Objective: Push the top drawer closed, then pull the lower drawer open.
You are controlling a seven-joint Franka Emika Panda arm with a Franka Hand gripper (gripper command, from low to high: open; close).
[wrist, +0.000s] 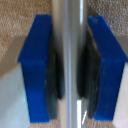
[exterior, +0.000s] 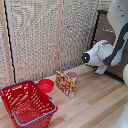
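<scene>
Exterior view: white arm (exterior: 111, 50) reaches to the dark brown cabinet (exterior: 105, 31) at the exterior view's right; which drawer it meets cannot be told. On the wooden table (exterior: 95, 105): red basket (exterior: 27, 103), red bowl (exterior: 45, 85), printed box (exterior: 65, 83).

Wrist view: gripper (wrist: 70, 70) with blue fingers (wrist: 37, 70) clamped on a silver bar handle (wrist: 69, 40).

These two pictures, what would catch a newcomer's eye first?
In the wrist view, the blue-padded gripper straddling a silver bar handle fills the frame. In the exterior view, a bright red basket sits on the wooden table at lower left, with a red bowl beside it and the white arm at right.
</scene>
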